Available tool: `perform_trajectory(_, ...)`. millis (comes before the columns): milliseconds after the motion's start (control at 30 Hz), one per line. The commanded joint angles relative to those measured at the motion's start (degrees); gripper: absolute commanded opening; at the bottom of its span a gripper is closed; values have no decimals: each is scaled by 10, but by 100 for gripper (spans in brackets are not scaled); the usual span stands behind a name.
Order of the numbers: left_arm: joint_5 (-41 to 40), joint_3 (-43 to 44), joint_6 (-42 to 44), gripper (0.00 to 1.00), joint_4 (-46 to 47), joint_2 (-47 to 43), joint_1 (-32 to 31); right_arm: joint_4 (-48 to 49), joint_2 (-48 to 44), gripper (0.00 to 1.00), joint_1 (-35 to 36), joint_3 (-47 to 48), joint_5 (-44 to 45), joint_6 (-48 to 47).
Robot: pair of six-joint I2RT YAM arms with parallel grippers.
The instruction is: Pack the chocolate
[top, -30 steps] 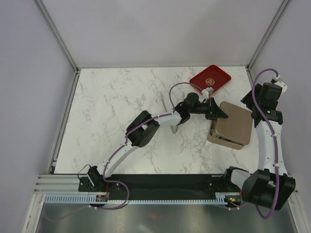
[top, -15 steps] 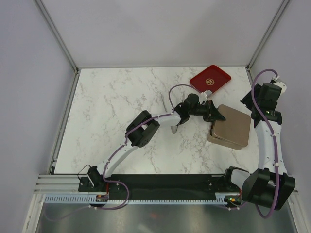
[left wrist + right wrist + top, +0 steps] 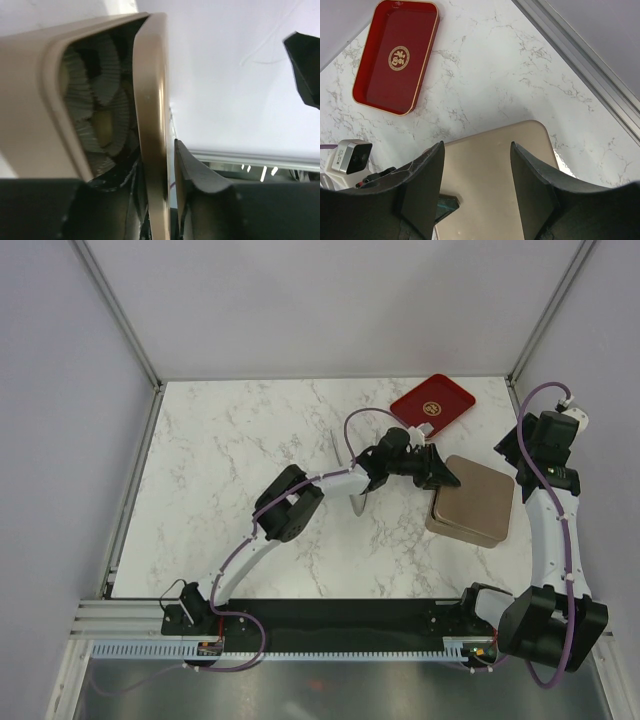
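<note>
Robot lab, a test cell. The tabletop (image 3: 230, 460) has a marble-look sheet and is boxed in on 3 sides by blank pale panels (image 3: 330, 300) set in alu frame posts (image 3: 115, 310). Two slim white/black arms, the left arm (image 3: 290, 512) and the right arm (image 3: 550, 530), are bolted to a black base strip (image 3: 340, 615) at the near edge. A slotted cable duct (image 3: 330, 649) runs in front of it, w/ bare sheet metal (image 3: 400, 695) below. Purple cables (image 3: 240, 555) run along the arms. A small white cam (image 3: 351, 154) sits by the left gripper (image 3: 448, 475). Props are a red tray (image 3: 432, 402) and a tan box (image 3: 472, 500). Light is flat and even.
</note>
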Motion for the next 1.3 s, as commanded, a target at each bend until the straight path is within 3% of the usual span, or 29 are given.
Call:
perform_trajectory(0, -31, -12, 54, 35, -34, -53, 9, 19, -1, 63, -3, -2, -8, -6)
perform_trajectory(233, -46, -32, 83, 43, -69, -75, 15, 23, -1, 63, -4, -9, -13, -5)
perform_trajectory(667, -131, -55, 197, 52, -221, -138, 22, 19, 21, 62, -3, -10, -54, 2)
perform_trajectory(1033, -145, -127, 249, 53, -251, -182, 23, 8, 40, 36, -3, -57, -145, 19)
perform_trajectory(1267, -178, -221, 292, 54, -285, -283, 26, 35, 35, 10, -3, -130, -210, 38)
